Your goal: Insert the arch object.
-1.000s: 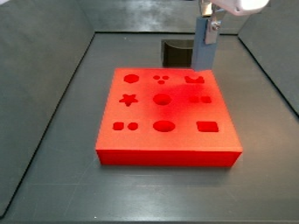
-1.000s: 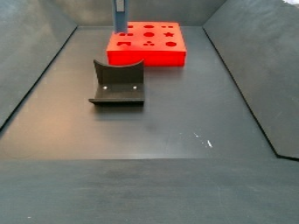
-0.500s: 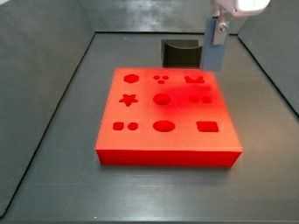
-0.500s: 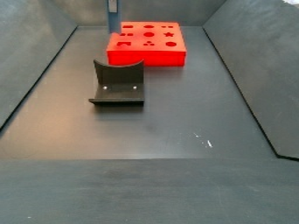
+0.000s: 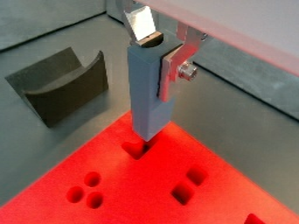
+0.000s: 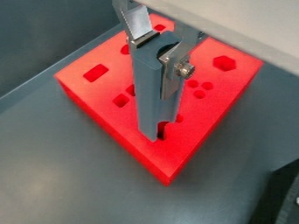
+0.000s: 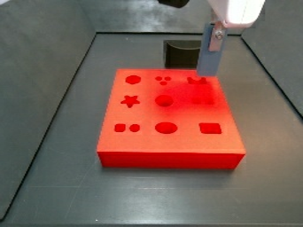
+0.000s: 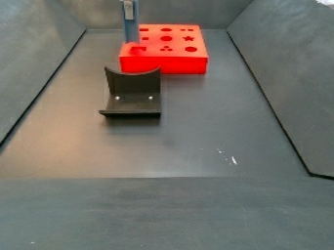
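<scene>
Gripper [image 5: 155, 54] jaws pinching the arch object [image 5: 149, 92] by its upper end; long axis vertical, hanging straight below the jaws. Lower tip at a corner hole of the red board [image 5: 140, 188], beside the fixture [image 5: 65, 83].

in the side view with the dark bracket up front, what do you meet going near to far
fixture → red board → arch object, held upright in the gripper over the board's near corner
</scene>
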### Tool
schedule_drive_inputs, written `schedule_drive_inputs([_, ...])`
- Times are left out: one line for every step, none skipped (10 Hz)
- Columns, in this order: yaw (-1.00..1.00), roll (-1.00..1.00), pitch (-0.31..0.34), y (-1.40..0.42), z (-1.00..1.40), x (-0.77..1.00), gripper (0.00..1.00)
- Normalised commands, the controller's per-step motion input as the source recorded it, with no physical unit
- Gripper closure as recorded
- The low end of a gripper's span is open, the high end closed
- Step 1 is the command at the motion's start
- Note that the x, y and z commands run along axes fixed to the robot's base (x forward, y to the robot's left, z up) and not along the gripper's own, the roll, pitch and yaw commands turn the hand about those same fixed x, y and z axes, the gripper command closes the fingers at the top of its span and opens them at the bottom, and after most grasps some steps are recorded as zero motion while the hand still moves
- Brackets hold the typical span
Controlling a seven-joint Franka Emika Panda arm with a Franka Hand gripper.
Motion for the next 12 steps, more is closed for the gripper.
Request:
schedule_drive_inputs([0.00,0.02,0.064,0.00,-0.05,0.15,1.00])
schedule_drive_inputs([0.00,0.00,0.000,0.00,-0.15,0.00,1.00])
schedule_drive_inputs([0.01,0.00,-0.019,0.00,-0.21,0.00,1.00])
schedule_drive_inputs([0.02,0.00,0.000,0.00,-0.11,-0.12,1.00])
schedule_drive_inputs([0.01,0.00,0.000,0.00,-0.03,-0.23,1.00])
schedule_drive_inputs([0.00,0.00,0.000,0.00,-0.04,-0.16,1.00])
schedule_drive_inputs([0.00,0.02,0.000,0.00,-0.06,-0.11,1.00])
schedule_drive_inputs([0.00,0.02,0.000,0.00,-0.07,-0.11,1.00])
schedule_drive_inputs([0.00,0.02,0.000,0.00,-0.08,-0.11,1.00])
schedule_drive_inputs([0.00,0.01,0.000,0.00,-0.10,-0.02,1.00])
schedule_drive_inputs([0.00,0.03,0.000,0.00,-0.14,-0.05,1.00])
schedule_drive_inputs([0.00,0.02,0.000,0.00,-0.13,-0.07,1.00])
